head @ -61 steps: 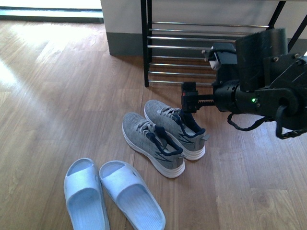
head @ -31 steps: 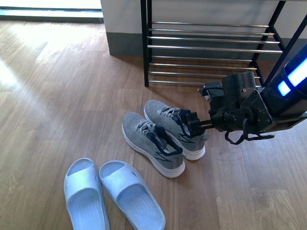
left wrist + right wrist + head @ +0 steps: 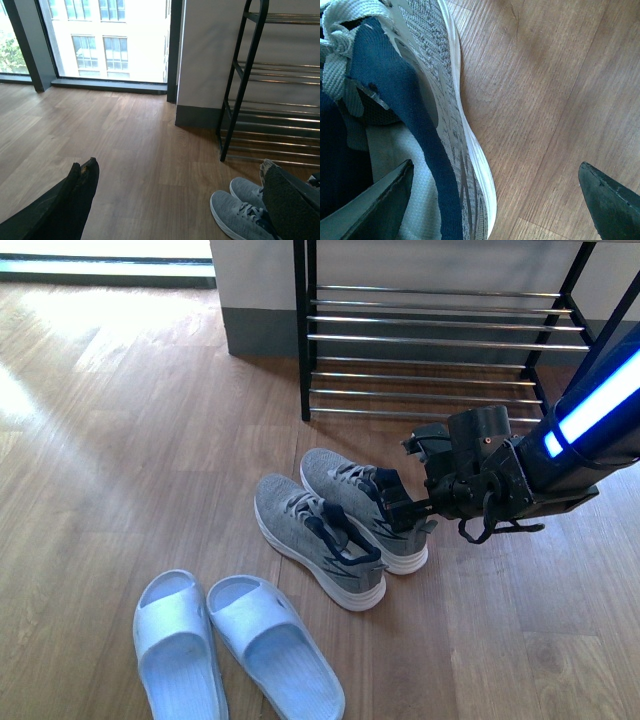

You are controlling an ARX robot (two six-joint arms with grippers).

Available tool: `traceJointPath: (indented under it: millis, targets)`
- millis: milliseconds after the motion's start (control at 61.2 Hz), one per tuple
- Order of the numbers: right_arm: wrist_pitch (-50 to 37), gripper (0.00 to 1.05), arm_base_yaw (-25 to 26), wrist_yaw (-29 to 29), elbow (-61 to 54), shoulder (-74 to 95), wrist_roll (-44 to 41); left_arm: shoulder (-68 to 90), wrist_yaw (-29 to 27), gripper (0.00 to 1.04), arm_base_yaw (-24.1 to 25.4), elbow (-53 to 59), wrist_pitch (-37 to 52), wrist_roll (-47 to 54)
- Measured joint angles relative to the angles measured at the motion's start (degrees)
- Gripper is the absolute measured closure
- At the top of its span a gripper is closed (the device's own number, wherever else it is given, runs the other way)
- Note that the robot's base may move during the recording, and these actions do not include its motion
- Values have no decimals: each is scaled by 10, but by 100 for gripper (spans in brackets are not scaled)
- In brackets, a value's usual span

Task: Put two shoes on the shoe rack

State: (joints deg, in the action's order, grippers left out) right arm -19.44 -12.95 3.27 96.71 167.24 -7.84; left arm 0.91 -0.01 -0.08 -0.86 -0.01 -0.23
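Grey knit sneakers [image 3: 300, 520], white-soled with navy collars, sit side by side on the wood floor [image 3: 120, 440] before the chrome-barred shoe rack [image 3: 440, 340]. My right gripper [image 3: 398, 505] straddles the farther sneaker's side wall, jaws wide apart; my left gripper [image 3: 175, 167] hangs equally wide over bare floor.

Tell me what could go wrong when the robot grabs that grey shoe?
The open right gripper straddles the soft side wall of the far grey sneaker, so the shoe might slip or hang tilted. The other sneaker lies beside it and could get nudged. The shoe rack has gaps between bars, so a shoe could tip.
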Motion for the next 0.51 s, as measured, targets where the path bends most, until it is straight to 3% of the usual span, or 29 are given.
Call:
traceJointPath:
  millis: [360, 507]
  targets:
    - [44, 61, -10, 33, 28, 12, -32, 0, 0, 9, 0, 0, 0, 0]
    - [42, 93, -17, 40, 24, 12, -39, 0, 0, 9, 0, 0, 0, 0]
